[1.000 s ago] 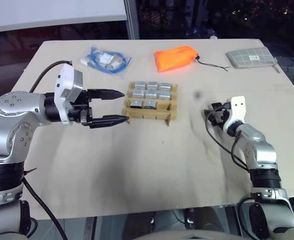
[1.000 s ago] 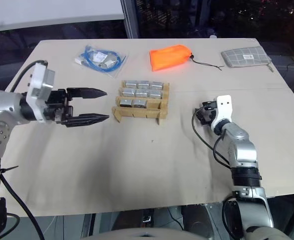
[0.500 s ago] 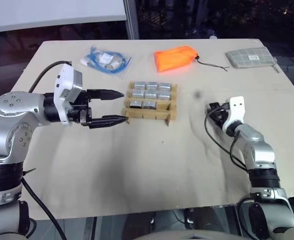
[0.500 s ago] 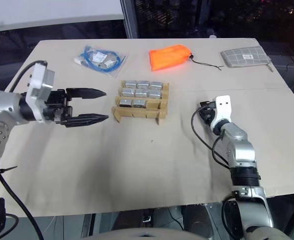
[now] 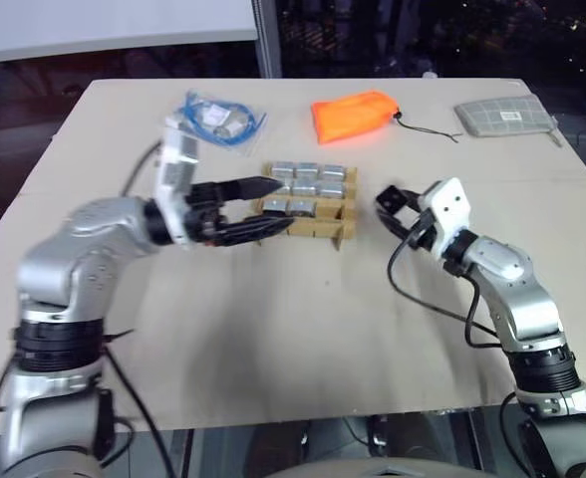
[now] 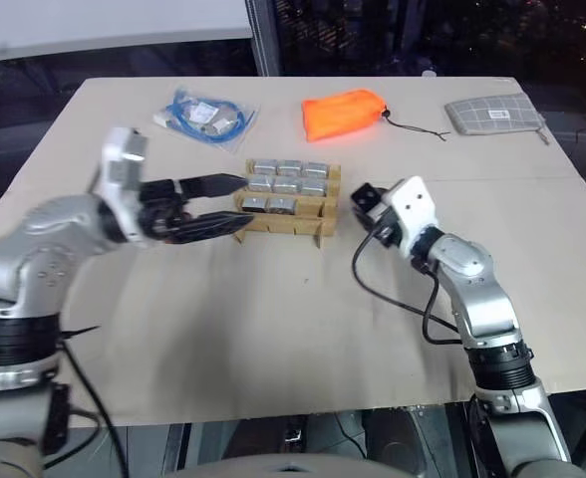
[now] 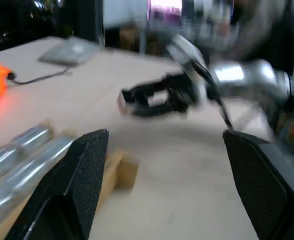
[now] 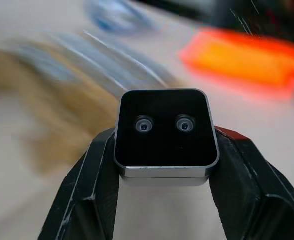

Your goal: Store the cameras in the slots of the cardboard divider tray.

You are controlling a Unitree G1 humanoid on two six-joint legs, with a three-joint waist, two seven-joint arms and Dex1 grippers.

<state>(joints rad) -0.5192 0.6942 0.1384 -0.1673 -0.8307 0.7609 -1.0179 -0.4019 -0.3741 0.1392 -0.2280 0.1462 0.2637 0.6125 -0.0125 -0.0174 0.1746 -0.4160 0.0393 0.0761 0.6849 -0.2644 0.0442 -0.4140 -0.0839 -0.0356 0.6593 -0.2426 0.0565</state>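
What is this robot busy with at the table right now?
It is packing small cameras into a cardboard divider tray. The right gripper is shut on one camera, held above the table just right of the tray. The left gripper, open, reaches the tray's left edge. Eight cameras already fill slots; the front row has one empty slot.

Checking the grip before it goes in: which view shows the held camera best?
The right wrist view: the camera sits clamped between both black fingers, its face plain. The eye views give a small dark block at the right gripper.
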